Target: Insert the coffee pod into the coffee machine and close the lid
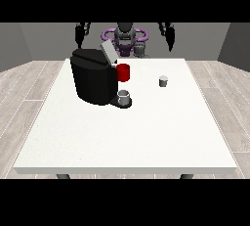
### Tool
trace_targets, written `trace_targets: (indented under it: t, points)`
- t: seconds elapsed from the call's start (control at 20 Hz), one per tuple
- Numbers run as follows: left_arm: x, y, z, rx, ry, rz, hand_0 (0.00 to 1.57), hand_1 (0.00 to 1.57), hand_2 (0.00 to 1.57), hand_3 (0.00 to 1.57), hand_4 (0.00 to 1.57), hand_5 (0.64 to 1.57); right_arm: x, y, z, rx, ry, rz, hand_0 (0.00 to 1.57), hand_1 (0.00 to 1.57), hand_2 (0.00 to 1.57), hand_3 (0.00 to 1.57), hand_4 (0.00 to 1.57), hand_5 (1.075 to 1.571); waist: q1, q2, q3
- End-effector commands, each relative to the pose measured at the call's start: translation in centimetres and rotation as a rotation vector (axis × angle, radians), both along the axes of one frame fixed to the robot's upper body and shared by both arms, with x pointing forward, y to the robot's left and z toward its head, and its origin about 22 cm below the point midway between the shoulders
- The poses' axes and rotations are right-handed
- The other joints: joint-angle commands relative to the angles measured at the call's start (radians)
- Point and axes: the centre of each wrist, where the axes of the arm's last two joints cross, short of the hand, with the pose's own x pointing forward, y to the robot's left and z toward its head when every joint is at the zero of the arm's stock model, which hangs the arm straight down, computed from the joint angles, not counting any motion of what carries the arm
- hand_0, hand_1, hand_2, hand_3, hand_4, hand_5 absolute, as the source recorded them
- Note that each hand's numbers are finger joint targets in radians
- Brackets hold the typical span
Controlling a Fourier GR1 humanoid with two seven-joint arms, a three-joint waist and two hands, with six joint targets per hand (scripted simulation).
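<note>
Pod: small grey coffee pod [163,80] right of centre on white table [127,137].
Machine: black coffee machine [95,78] (lid [108,53] raised).
Hands: hand at the view's left [79,34] and hand at the view's right [169,35], finger state unclear.

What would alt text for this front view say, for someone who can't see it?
A black coffee machine with its lid raised stands on a white table, a small grey pod to its right. Behind the table, the robot's two hands hang raised, away from both.
</note>
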Motion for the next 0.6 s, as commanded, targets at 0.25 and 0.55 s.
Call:
trace_targets:
  t: [0.25,0.55]
  points:
    - [0.5,4.7,0.8,-0.034,-0.193,-0.069,0.0,0.0,0.0,0.0,0.31,1.571,-1.6,-0.2,-2.0,0.015,0.082,0.022,0.0,0.0,0.0,0.0,0.13,1.571,-0.03,0.023,0.0059]
    - [2.6,4.6,2.0,0.199,-0.131,-0.085,0.0,0.0,0.0,0.0,0.0,1.571,-0.7,1.0,-1.9,0.079,-0.088,-0.116,0.0,0.0,0.0,0.0,0.14,1.571,-0.077,0.065,0.0065]
